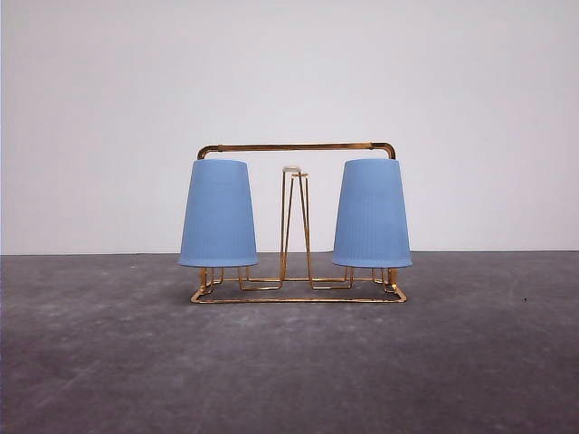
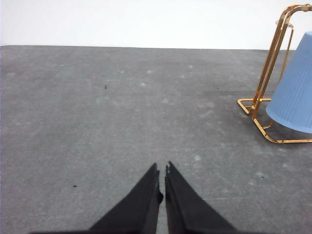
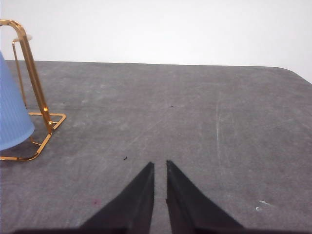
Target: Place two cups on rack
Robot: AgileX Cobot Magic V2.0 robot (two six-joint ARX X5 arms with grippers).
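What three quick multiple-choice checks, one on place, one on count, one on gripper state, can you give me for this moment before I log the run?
1. Where are the cups?
A. Lying on the table beside the rack
B. Upside down on the rack, one at each end
C. Stacked together in the middle of the rack

2. How many cups are on the rack?
A. None
B. One
C. Two

3. What state are the grippers in?
A. Both shut and empty
B. Left shut on a cup
C. Both wide open

Answers:
1 B: the front view shows the left cup and right cup rim-down at the two ends of the rack, with bare prongs between them.
2 C: both blue cups sit over prongs.
3 A: the left gripper and right gripper have their fingers nearly together over bare table, holding nothing.
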